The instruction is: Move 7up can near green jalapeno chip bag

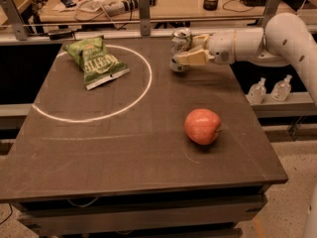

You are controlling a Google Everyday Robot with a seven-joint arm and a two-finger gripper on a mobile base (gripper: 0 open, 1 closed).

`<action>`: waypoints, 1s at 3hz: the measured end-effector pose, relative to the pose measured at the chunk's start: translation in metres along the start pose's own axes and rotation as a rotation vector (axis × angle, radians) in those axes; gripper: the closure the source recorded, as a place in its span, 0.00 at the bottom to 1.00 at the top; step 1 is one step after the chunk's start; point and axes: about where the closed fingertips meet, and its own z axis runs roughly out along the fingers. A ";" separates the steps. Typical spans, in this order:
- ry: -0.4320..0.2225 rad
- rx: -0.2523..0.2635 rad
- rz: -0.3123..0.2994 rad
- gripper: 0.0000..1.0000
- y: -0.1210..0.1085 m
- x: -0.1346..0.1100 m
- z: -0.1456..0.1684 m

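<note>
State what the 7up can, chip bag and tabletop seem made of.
7up can, in the gripper at the table's far right: thin metal, shiny top rim. The green jalapeno chip bag: glossy plastic film, likely; crinkled, catching light. The table: dark matte board, perhaps laminate; dull, even sheen.

table (124,152) | green jalapeno chip bag (96,61) back-left | 7up can (181,39) back-right, hand (182,59) at it | apple (202,126) front-right

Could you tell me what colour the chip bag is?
Chip bag: bright green, white lettering, camera view. Gripper holds the 7up can, right of the bag.
</note>
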 end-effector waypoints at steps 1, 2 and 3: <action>0.020 -0.001 -0.019 1.00 -0.003 -0.018 0.022; 0.060 0.003 -0.039 1.00 -0.010 -0.029 0.055; 0.083 -0.017 -0.057 1.00 -0.013 -0.033 0.094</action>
